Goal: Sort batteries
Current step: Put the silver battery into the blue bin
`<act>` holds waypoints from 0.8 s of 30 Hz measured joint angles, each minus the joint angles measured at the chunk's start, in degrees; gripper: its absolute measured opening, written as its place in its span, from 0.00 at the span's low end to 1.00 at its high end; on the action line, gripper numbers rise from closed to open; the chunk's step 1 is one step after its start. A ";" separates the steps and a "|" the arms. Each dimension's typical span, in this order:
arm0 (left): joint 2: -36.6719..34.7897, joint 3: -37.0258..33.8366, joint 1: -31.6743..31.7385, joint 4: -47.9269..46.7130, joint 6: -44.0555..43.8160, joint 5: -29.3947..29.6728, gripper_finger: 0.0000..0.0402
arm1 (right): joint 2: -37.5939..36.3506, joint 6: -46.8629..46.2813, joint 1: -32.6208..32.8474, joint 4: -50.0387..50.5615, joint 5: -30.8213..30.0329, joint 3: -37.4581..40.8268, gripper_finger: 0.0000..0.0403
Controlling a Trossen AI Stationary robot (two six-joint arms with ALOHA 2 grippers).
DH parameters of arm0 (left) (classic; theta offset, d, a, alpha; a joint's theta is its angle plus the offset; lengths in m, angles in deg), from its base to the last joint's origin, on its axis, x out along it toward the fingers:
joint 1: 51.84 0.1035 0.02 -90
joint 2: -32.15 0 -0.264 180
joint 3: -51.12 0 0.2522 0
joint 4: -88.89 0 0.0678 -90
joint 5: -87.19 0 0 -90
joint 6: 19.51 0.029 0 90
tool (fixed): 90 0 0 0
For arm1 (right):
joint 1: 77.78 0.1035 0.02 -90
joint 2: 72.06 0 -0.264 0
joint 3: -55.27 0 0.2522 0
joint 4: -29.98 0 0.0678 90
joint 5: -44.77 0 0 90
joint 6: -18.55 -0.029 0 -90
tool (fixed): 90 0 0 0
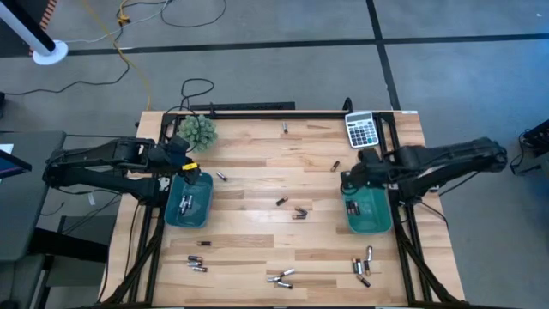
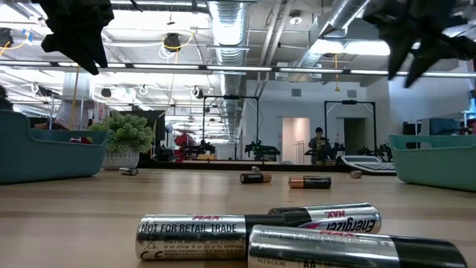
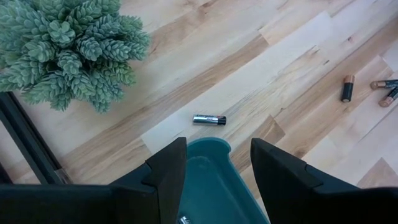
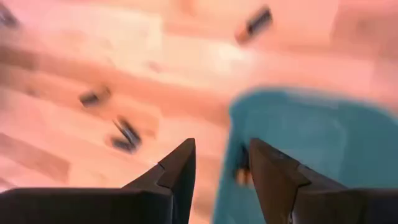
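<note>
High view: left gripper [image 1: 182,165] sits over the 12 o'clock rim of the left teal bin [image 1: 188,215], at roughly 9 o'clock on the table [image 1: 257,232]. Left wrist view shows its fingers [image 3: 171,171] apart with nothing between them, bin rim below, one silver battery [image 3: 209,119] on the wood just past the rim, plant [image 3: 65,46] near.

Right gripper [image 1: 350,182] is over the 10 o'clock corner of the right teal bin [image 1: 371,219], 3 o'clock side of the table. Right wrist view is motion-blurred: fingers [image 4: 177,171] parted, nothing gripped, a small copper-ended cell [image 4: 241,171] visible in the gap over the bin.

Batteries [image 1: 283,276] are scattered: clusters along the 6 o'clock edge, a few at table centre [image 1: 296,211], one near 12 o'clock, one at about 2 o'clock near the calculator [image 1: 361,130]. Some cells already lie in both bins.

Low view: three silver cells [image 2: 260,231] bunched together, close to the camera; coppery ones farther back.
</note>
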 joint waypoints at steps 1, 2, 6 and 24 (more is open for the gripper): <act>0.01 0.00 0.00 0.00 0.00 0.00 0.43 | -0.01 1.96 -1.26 -1.58 -1.13 -0.12 0.41; -0.01 0.00 0.00 0.01 -0.03 0.00 0.43 | 0.01 4.10 -2.81 -3.51 -1.74 -0.14 0.41; 0.01 0.00 0.00 0.07 -0.11 0.00 0.43 | 2.13 13.92 -9.87 -13.48 -2.01 -0.14 0.41; 0.01 0.00 0.02 0.07 -2.19 0.00 0.43 | 38.92 53.66 -33.12 -46.31 13.03 -25.65 0.48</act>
